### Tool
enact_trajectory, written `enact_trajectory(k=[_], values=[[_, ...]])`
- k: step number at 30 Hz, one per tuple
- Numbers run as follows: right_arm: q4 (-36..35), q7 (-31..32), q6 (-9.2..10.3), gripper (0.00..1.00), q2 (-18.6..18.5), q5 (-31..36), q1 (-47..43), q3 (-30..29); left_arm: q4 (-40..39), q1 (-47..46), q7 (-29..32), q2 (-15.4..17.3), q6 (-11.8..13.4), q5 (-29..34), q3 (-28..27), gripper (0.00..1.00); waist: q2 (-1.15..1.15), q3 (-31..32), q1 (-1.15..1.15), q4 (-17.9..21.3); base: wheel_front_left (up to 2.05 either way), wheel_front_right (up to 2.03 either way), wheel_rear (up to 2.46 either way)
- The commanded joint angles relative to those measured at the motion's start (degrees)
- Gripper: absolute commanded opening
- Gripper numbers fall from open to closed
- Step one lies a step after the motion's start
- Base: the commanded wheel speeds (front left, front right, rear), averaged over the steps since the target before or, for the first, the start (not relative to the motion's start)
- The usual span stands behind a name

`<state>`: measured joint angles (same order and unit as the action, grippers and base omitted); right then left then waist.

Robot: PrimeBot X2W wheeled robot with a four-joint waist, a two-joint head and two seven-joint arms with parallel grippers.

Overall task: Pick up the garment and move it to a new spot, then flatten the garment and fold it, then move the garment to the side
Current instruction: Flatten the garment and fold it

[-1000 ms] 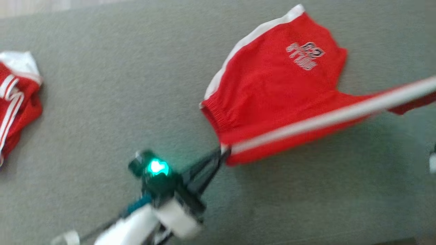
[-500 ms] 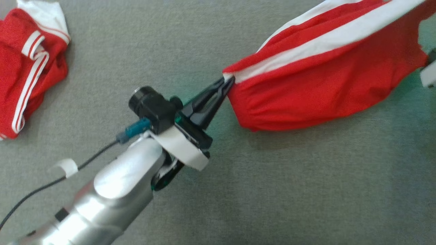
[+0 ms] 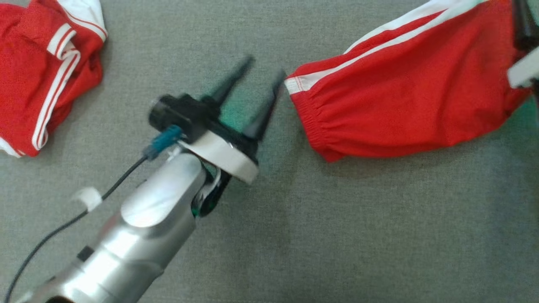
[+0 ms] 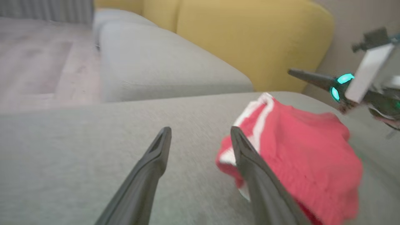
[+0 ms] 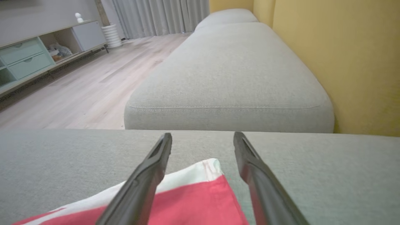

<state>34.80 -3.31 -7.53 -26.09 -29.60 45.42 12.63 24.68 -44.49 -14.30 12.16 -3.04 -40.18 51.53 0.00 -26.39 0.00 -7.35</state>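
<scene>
Crumpled red-and-white garment (image 3: 46,71) upper left on the grey sofa cushion (image 3: 337,235). Centre-left, left gripper (image 3: 264,68): jaws spread wide, empty, one tip just beside the waistband corner of the red shorts (image 3: 404,92), lying upper right. In the right wrist view, right gripper (image 5: 203,135): jaws wide, holding nothing, over the shorts' white-striped corner.

The garment (image 3: 404,97) lies on the cushion (image 3: 337,231), right of another garment (image 3: 42,71) (well apart).

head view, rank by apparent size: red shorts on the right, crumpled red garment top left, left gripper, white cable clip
1. red shorts
2. crumpled red garment, cut off by the frame edge
3. left gripper, nearer the camera, so enlarged
4. white cable clip
</scene>
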Motion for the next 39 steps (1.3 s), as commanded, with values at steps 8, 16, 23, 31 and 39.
enact_trajectory(k=[8, 16, 23, 31, 39], values=[[4.99, -1.7, 0.04, 1.0, -6.33, -3.79, -3.03, 3.25, -16.99, 15.61, -0.68, -4.46, 11.6, 18.19, -22.58, 1.0, 0.0, 1.82, 0.0, -1.88, 0.0, 0.0, 0.0], [9.74, 0.71, 0.04, 1.0, -8.57, -5.75, -5.11, 5.64, -23.78, 26.18, -0.69, -8.53, 11.72, 25.66, -30.85, 1.0, 0.0, 3.01, 0.0, -5.13, 0.0, 0.0, 0.0], [16.87, 4.98, 0.04, 1.0, -8.9, -8.14, -7.31, 6.04, -27.25, 30.84, -0.69, -9.21, 12.74, 31.34, -32.31, 1.0, 0.0, 3.69, 0.0, -7.64, 0.0, 0.0, 0.0], [19.46, 0.54, 0.04, 0.0, -8.15, -9.89, -7.91, 5.38, -28.2, 33.74, -0.7, -9.26, 14.14, 32.88, -31.53, 1.0, 0.0, 5.41, 0.0, -6.41, 0.0, 0.0, 0.0], [19.03, -3.31, 0.04, 0.0, -8.4, -8.02, -12.11, 6.12, -26.88, 36.23, -0.7, -9.27, 13.48, 33.6, -33.47, 1.0, 0.0, 9.47, 0.0, -0.35, 0.0, 0.0, 0.0]])
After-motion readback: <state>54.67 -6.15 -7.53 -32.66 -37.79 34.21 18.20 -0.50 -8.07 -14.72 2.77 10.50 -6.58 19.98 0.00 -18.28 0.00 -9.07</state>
